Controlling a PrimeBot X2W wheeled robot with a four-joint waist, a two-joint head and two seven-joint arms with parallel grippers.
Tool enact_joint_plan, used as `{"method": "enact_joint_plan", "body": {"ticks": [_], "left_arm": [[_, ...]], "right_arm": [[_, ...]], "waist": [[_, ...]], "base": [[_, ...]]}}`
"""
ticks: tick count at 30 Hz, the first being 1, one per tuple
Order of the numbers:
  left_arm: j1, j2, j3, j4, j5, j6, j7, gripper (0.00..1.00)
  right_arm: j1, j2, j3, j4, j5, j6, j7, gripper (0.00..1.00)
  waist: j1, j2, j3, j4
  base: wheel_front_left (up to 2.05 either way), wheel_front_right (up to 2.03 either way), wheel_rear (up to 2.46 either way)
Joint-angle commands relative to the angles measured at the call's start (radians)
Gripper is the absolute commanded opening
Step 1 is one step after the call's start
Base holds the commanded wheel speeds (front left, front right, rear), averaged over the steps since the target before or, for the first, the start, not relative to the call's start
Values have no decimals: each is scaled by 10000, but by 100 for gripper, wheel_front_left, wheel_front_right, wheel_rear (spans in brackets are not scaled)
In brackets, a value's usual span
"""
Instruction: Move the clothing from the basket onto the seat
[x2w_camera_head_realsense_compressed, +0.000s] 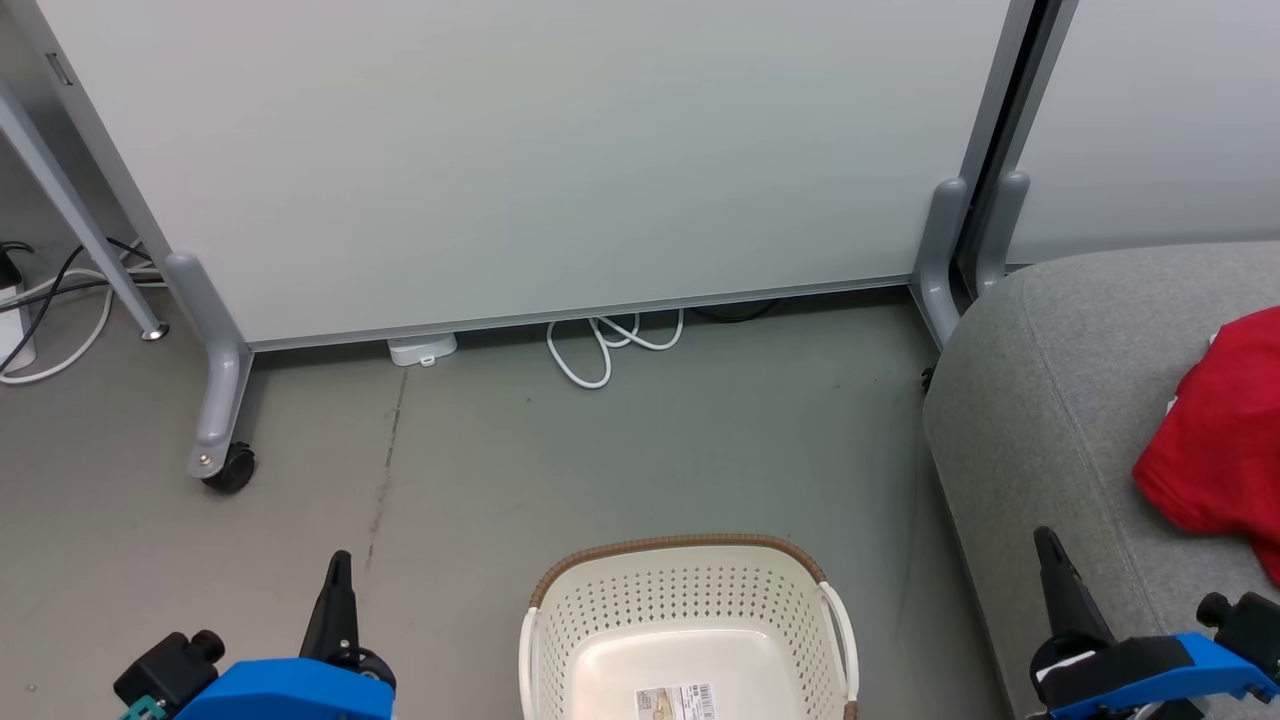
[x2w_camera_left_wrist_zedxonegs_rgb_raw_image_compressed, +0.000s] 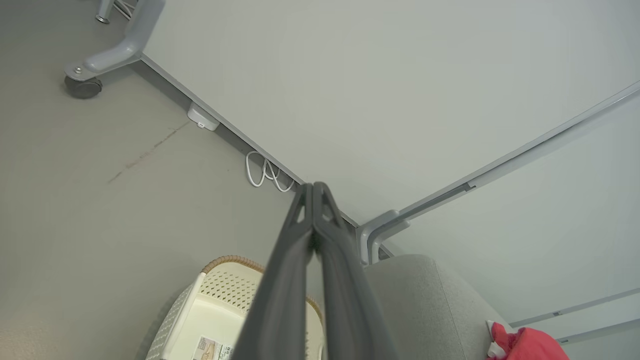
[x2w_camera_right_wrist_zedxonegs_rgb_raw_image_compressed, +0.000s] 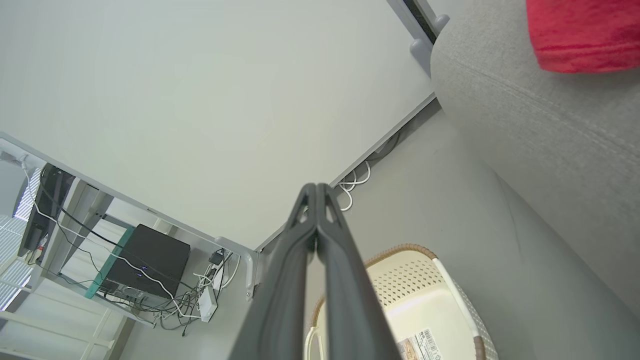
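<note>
The cream perforated basket (x2w_camera_head_realsense_compressed: 686, 612) with a brown rim stands on the floor at the bottom centre; its bare bottom carries a paper label. It also shows as the basket (x2w_camera_left_wrist_zedxonegs_rgb_raw_image_compressed: 220, 305) and the basket (x2w_camera_right_wrist_zedxonegs_rgb_raw_image_compressed: 420, 300) in both wrist views. Red clothing (x2w_camera_head_realsense_compressed: 1215, 430) lies on the light-grey seat (x2w_camera_head_realsense_compressed: 1040, 420) at the right, seen too as clothing (x2w_camera_right_wrist_zedxonegs_rgb_raw_image_compressed: 582, 32) and clothing (x2w_camera_left_wrist_zedxonegs_rgb_raw_image_compressed: 525, 345). My left gripper (x2w_camera_head_realsense_compressed: 340, 562) is shut and empty, left of the basket. My right gripper (x2w_camera_head_realsense_compressed: 1045, 540) is shut and empty, over the seat's front edge. In the wrist views both gripper tips (x2w_camera_left_wrist_zedxonegs_rgb_raw_image_compressed: 314, 186) (x2w_camera_right_wrist_zedxonegs_rgb_raw_image_compressed: 316, 186) are pressed together.
A pale wheeled partition (x2w_camera_head_realsense_compressed: 520, 160) stands behind, with a caster foot (x2w_camera_head_realsense_compressed: 228, 465) at the left and grey feet (x2w_camera_head_realsense_compressed: 945, 250) beside the seat. White cable loops (x2w_camera_head_realsense_compressed: 600, 345) lie under its edge. More cables (x2w_camera_head_realsense_compressed: 50, 310) trail at far left.
</note>
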Motion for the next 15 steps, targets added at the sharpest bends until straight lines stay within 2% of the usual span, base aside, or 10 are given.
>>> {"method": "enact_joint_plan", "body": {"ticks": [1, 15], "left_arm": [[-318, 15, 106, -181, -273, -12, 68, 0], [-449, -8, 412, -425, -1786, -16, 501, 0]], "right_arm": [[-366, -63, -32, -164, 313, 1, 51, 0], [-498, -75, -79, -176, 2006, 2, 325, 0]], "waist": [[-1, 0, 2, -5], [-1, 0, 29, -61]], "base": [[0, 0, 0], [0, 0, 0]]}}
